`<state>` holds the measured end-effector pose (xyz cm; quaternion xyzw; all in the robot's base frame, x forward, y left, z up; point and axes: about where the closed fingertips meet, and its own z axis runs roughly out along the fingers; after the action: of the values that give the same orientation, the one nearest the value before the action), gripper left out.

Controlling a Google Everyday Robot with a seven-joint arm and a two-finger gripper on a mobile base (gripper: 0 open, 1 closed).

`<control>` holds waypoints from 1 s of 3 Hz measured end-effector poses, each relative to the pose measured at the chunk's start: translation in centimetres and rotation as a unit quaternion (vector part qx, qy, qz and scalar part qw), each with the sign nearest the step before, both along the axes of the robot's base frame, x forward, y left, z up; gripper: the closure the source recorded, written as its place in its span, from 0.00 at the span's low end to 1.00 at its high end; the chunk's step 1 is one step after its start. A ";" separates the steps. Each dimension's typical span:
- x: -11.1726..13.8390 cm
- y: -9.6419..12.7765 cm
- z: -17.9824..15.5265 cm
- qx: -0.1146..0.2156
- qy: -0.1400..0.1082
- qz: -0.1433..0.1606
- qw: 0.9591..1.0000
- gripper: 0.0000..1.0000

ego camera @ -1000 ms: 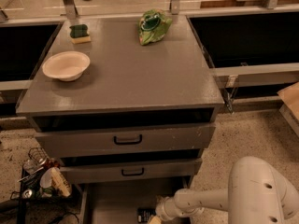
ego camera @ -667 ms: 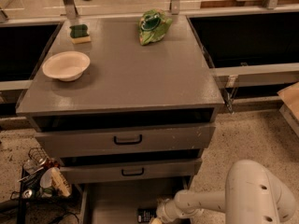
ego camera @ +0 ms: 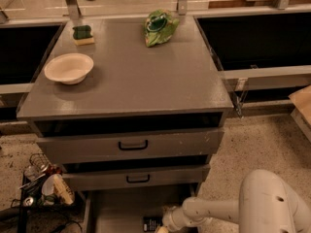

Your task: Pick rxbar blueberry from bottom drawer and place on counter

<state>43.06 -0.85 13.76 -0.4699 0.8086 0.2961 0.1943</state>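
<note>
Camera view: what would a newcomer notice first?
The white arm reaches low from the right, its gripper down in the open bottom drawer beside the dark rxbar blueberry. Up on the grey counter sit a white bowl at left, a green bag and a sponge at the back.

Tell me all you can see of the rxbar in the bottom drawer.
The small, flat, dark rxbar wrapper with white print lies flat on the grey floor of the open bottom drawer, at the picture's lower edge. The robot's pincer is down in the drawer close beside it, on the picture's right; whether they touch cannot be told.
</note>
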 end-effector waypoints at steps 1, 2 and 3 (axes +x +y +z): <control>-0.1 0.7 0.5 0.019 -0.003 0.012 1.000 0.00; -0.2 0.8 0.3 0.019 -0.002 0.013 1.000 0.00; -0.9 1.3 -1.7 0.024 0.021 0.027 0.999 0.00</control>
<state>42.12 0.49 12.01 -0.4806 0.7921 0.3301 0.1805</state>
